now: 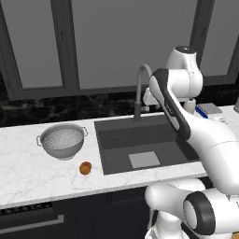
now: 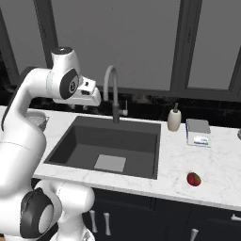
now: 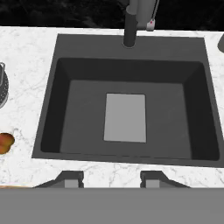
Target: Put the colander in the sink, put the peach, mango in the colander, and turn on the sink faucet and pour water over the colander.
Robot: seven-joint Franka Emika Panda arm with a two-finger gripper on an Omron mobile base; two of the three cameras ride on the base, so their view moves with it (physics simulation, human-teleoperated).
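Note:
The silver-grey colander (image 1: 62, 140) stands on the marble counter, left of the dark sink (image 1: 116, 136). In front of it, near the sink's left corner, lies the orange peach (image 1: 85, 168). The red-and-green mango (image 2: 193, 179) rests on the counter right of the sink (image 2: 63, 147). Behind the basin rises the grey gooseneck faucet (image 2: 113, 89), with no water running. My gripper (image 3: 111, 178) hangs open and empty high above the sink's front edge, looking down at the pale plate (image 3: 125, 117). The hand view also catches the colander's rim (image 3: 2, 85) and the peach (image 3: 4, 142) at its left edge.
A white soap pump bottle (image 2: 174, 118) and a flat blue-and-white box (image 2: 198, 132) sit behind the mango on the right counter. Dark windows and a black backsplash run behind the sink. My arm's elbow reaches over the sink's right side.

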